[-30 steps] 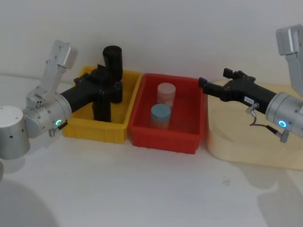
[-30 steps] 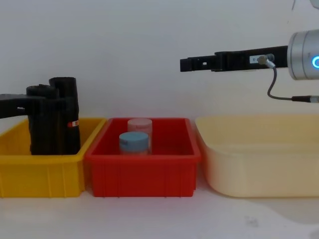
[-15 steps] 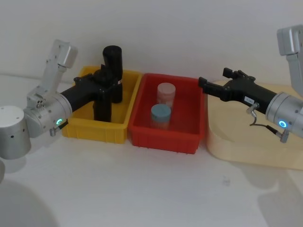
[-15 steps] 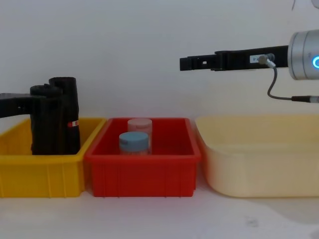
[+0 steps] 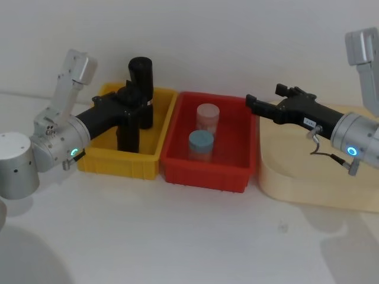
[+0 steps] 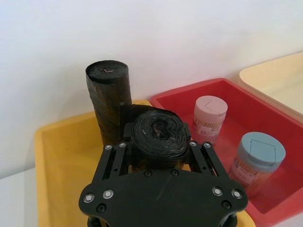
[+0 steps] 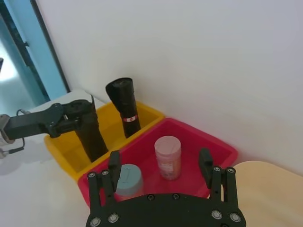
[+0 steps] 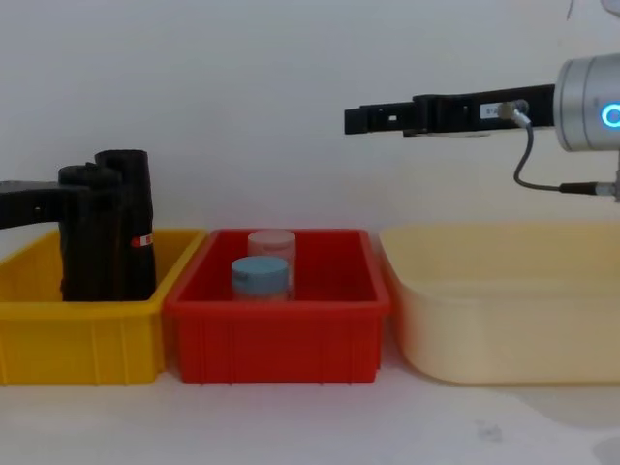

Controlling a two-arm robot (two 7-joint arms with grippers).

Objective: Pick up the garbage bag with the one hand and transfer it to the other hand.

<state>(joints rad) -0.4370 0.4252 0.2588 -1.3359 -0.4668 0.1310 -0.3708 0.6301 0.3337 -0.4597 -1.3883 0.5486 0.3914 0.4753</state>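
Right gripper point(image 8: 351, 119) has crept a touch higher and further toward the robot's left compared with half a second ago. Nothing else has budged. It hangs in the air well above the far right corner of the red bin point(image 5: 204, 173), and my right wrist cam shows its two fingers spread wide with nothing between them.

Over on the other side, the left gripper point(image 5: 129, 105) is clamped on the upper part of the garbage bag point(image 5: 127, 139), one finger on each side of the roll. From the left wrist cam I'm looking straight down at the coiled top of it, sitting snug between the fingers. The bag stands upright inside the yellow bin point(image 5: 118, 164), just in front of the taller black roll point(image 5: 141, 76) with the little red-and-white label. There's a clear gap between them. I honestly can't tell if the bag's bottom rests on the bin floor or is a hair off it, since the bin wall hides that in the chest cam.

The red bin holds a pink-lidded jar point(image 5: 208, 116) and a blue-lidded jar point(image 5: 201, 143). The cream tub point(image 5: 308, 184) sits right beside the red bin.
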